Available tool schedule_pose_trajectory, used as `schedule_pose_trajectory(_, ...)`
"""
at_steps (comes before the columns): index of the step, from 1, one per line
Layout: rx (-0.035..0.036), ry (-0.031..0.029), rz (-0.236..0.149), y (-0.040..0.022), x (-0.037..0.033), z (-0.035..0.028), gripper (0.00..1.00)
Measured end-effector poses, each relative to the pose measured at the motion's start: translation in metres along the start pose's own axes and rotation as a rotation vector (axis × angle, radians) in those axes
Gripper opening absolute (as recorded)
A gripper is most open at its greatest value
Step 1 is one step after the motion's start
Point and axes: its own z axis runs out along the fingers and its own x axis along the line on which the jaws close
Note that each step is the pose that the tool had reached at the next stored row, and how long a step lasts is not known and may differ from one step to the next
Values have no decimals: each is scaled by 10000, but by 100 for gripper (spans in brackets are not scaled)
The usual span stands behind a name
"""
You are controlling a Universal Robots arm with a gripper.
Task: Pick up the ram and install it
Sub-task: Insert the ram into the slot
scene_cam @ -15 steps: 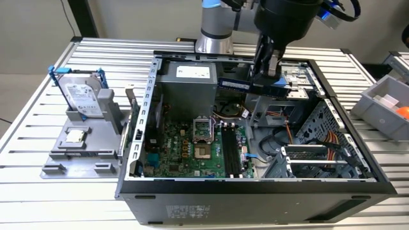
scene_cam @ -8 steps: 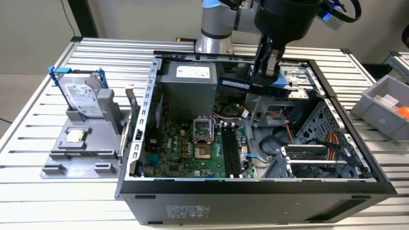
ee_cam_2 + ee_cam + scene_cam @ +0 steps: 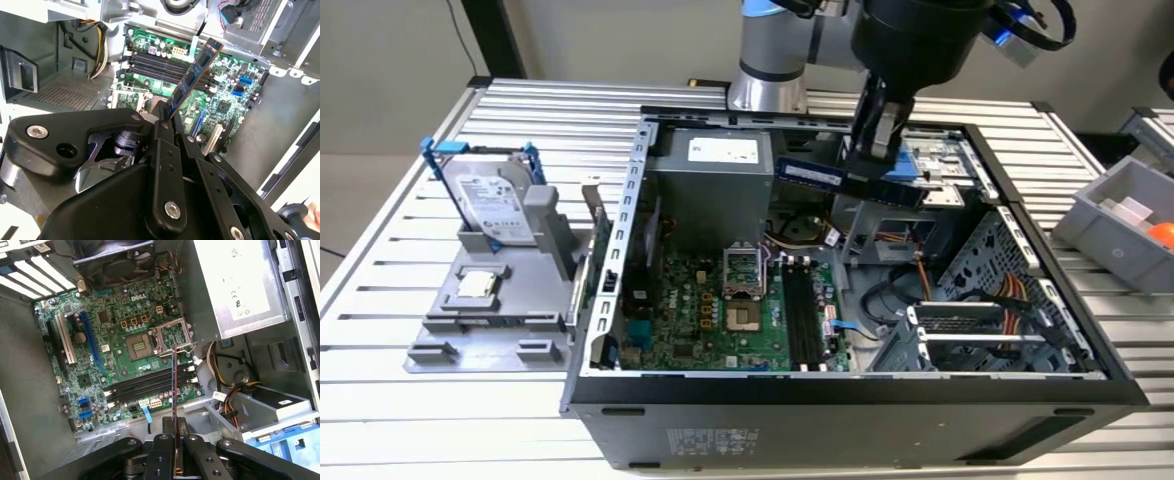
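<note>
The gripper (image 3: 865, 160) is clamped on the ram (image 3: 810, 173), its two black fingers pressed flat against the stick's faces with no gap to be seen between pad and board. In the exterior view the arm comes down from above the far side of the open computer case (image 3: 854, 385). It holds the ram up in the air near the power supply (image 3: 714, 165), well clear of the motherboard (image 3: 720, 310) on the case floor.

In the second wrist view the ram (image 3: 192, 75) juts out from the gripper (image 3: 167, 122) as a long blue-green strip with dark chips on its face. It is held near its middle, and both ends stick out sideways from the gripper. It lies at an angle to the long black memory slots (image 3: 155, 62) and touches none of them.

In the first wrist view the ram (image 3: 173, 385) is edge-on, a thin dark line rising from between the fingertips of the gripper (image 3: 173, 440). It crosses over the memory slots (image 3: 150, 382), and its far end lines up with the processor socket's metal frame (image 3: 172, 335).

On the slatted table (image 3: 454, 420), at the exterior view's left, a hard drive (image 3: 494, 205) stands in a grey holder. A grey bin (image 3: 1121, 220) sits at the exterior view's right.
</note>
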Motion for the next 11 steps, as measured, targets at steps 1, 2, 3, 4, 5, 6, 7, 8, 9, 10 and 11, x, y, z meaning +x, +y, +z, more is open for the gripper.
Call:
schedule_pose_trajectory(1, 2, -1, 60, 0, 0, 0, 0)
schedule_pose_trajectory(2, 4, -3, 118, 0, 1, 0, 0)
schedule_pose_trajectory(3, 7, -5, 183, 0, 2, -1, 0)
schedule_pose_trajectory(4, 9, -7, 246, -1, 2, -1, 0)
schedule_pose_trajectory(5, 11, -10, 303, -1, 3, 0, 0)
schedule_pose_trajectory(6, 14, -10, 366, -1, 4, -1, 0)
schedule_pose_trajectory(7, 16, -13, 422, -2, 4, 0, 0)
schedule_pose_trajectory(8, 18, -15, 479, -3, 5, 0, 0)
schedule_pose_trajectory(9, 20, -16, 535, -4, 6, -1, 0)
schedule_pose_trajectory(10, 23, -19, 593, -6, 7, 0, 0)
schedule_pose_trajectory(11, 25, -21, 659, -7, 7, -1, 0)
